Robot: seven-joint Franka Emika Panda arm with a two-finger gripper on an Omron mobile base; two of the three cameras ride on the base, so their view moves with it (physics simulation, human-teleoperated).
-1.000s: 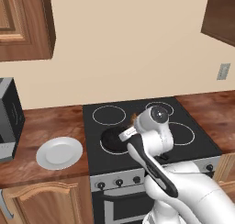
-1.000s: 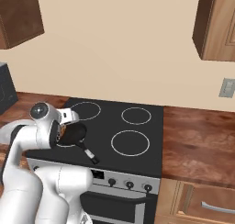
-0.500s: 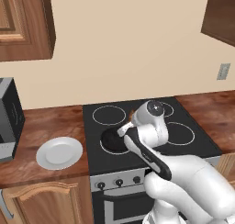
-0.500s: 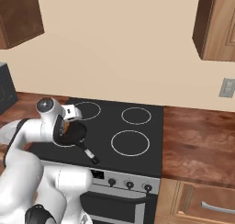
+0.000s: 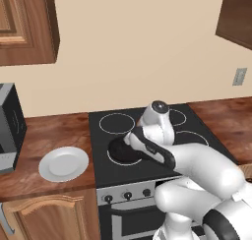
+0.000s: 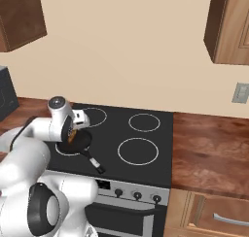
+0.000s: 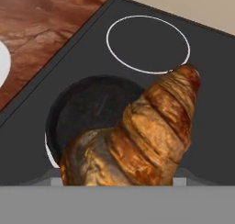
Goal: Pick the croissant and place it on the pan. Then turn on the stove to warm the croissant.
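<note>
The arm (image 5: 197,160) is glossy white all over, built of fat rounded links like swollen tubes. Its joints are dark: a black band curves along the forearm (image 5: 152,150), and a round grey-black cap with a pale centre tops the wrist (image 6: 57,103). A broad black ring circles the elbow link (image 6: 41,209).

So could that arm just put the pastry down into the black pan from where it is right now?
Probably yes. The gripper holds the croissant right above the pan, whose dark inside looks bare, and nothing shows between them. How high it hangs I can't judge.
</note>
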